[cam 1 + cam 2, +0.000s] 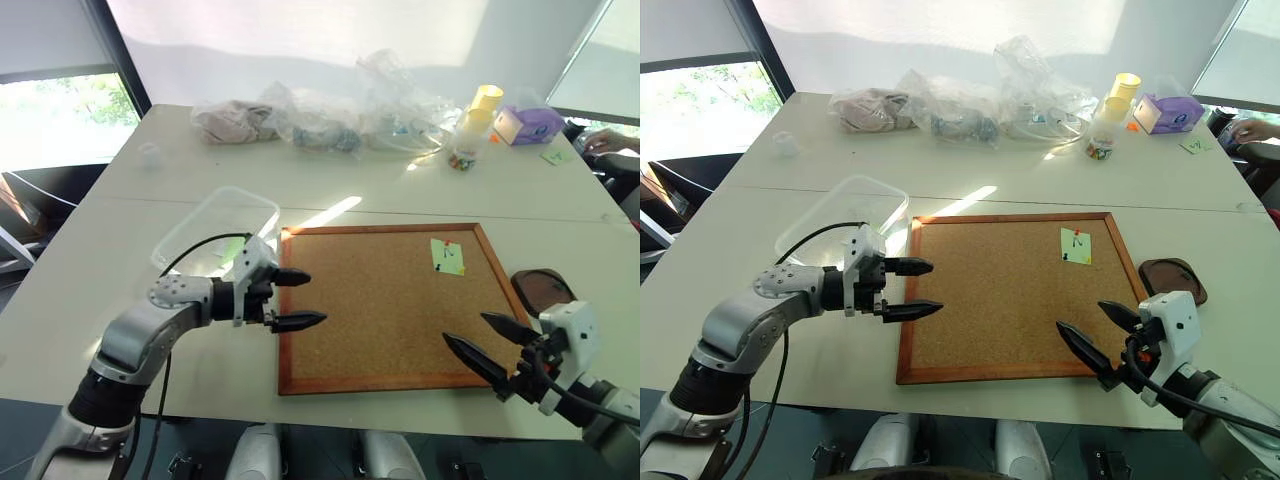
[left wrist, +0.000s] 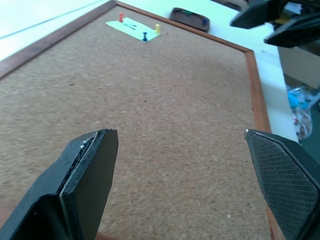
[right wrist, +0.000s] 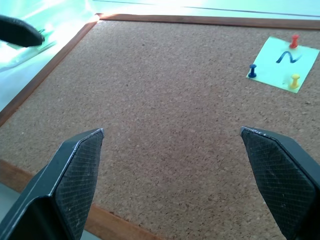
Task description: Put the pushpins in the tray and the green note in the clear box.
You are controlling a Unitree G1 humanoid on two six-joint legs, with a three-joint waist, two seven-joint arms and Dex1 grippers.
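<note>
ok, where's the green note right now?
The green note is pinned to the cork board near its far right corner, held by three pushpins, with the tray just off the board's right edge.

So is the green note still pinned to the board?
Pinned: the green note lies flat on the cork board with red, blue and yellow pushpins in it.

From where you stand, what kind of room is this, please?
Probably an office or meeting room. Large pale tables stand pushed together beside bright windows with blinds; on them lie a wood-framed cork board holding a pinned light-green note, and a purple tissue box.
</note>
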